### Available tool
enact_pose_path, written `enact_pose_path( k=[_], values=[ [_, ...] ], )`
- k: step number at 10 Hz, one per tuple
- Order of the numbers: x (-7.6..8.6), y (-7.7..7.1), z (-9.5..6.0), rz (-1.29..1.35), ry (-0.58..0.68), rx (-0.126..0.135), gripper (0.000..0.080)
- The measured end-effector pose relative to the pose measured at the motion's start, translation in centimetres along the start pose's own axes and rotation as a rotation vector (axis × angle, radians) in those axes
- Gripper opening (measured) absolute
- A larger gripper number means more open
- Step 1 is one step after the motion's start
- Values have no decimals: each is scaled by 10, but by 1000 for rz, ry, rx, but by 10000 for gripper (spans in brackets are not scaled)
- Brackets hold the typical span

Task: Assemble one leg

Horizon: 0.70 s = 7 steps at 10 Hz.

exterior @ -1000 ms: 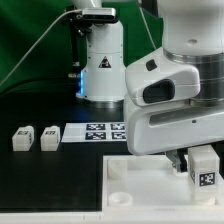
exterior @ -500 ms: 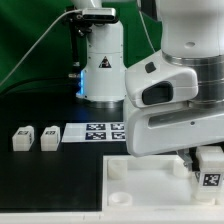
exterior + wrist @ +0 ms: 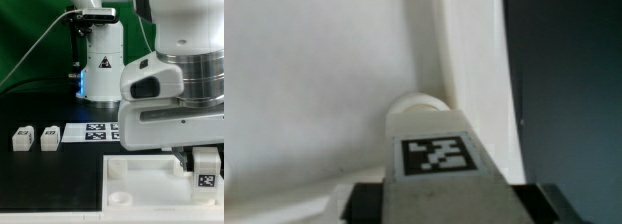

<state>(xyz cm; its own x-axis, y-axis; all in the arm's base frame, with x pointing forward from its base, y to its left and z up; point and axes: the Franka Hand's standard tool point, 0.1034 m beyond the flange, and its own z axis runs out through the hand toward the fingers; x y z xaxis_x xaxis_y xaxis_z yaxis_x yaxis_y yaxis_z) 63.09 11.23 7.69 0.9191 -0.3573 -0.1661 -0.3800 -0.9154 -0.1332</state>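
Observation:
My gripper [image 3: 203,160] is shut on a white leg [image 3: 205,172] with a black-and-white tag and holds it upright over the right side of the large white panel [image 3: 140,175]. In the wrist view the leg [image 3: 438,150] sits between my dark fingers [image 3: 370,205], its far end at a round corner socket [image 3: 423,100] beside the panel's rim. Whether the leg touches the socket I cannot tell. Two more white legs [image 3: 23,137] [image 3: 49,136] lie on the black table at the exterior view's left.
The marker board [image 3: 95,131] lies behind the panel, partly hidden by the arm. A white robot arm's base rises at the back. The arm's bulky body hides the right half of the scene.
The arm has shifted and lowered slightly over the panel's right side, and the held leg has moved a little with it.

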Motion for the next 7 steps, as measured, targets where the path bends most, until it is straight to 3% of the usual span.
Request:
enact_pose_path(
  k=[2, 7],
  values=[
    [-1, 0, 0, 289, 26, 12, 299],
    [-2, -2, 1, 838, 55, 77, 299]
  ],
)
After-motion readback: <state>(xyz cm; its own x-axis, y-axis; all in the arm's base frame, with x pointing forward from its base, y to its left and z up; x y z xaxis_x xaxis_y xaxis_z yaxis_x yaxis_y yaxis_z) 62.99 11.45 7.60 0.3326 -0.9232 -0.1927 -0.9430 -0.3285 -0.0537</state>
